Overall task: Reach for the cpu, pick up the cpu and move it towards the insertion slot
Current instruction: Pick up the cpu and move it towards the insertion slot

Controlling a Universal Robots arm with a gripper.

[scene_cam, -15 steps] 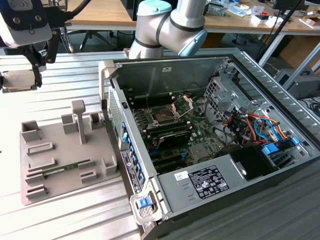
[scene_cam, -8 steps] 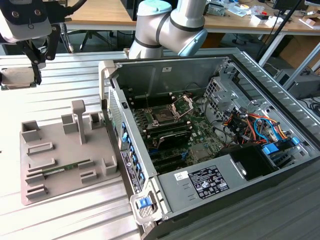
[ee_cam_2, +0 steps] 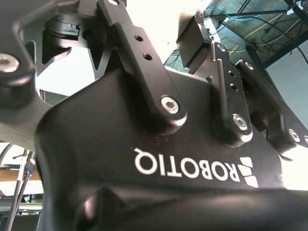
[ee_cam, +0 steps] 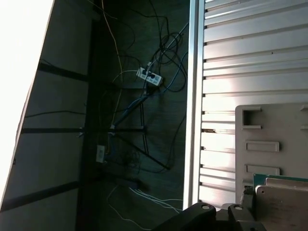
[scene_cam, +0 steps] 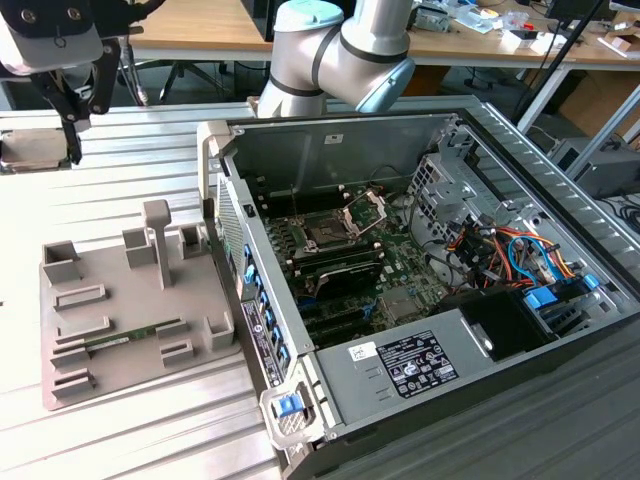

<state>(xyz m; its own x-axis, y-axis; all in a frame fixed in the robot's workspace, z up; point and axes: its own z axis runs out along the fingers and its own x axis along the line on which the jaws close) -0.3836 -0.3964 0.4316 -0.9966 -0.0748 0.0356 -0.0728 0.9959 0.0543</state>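
Nearest lies the grey tray (scene_cam: 70, 385); beyond it, the insertion slot (scene_cam: 325, 236) sits in the open computer case (scene_cam: 330, 150). Farthest (at the exterior view's left) the gripper (scene_cam: 78, 135) hangs holding the cpu (scene_cam: 30, 150); how far open or closed it is, I cannot tell.

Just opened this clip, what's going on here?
A single robot arm holds its gripper over the table at the exterior view's left, away from the open computer case. The first wrist view shows the cpu held in the gripper. The insertion slot sits on the green board inside the case, well apart from the gripper.
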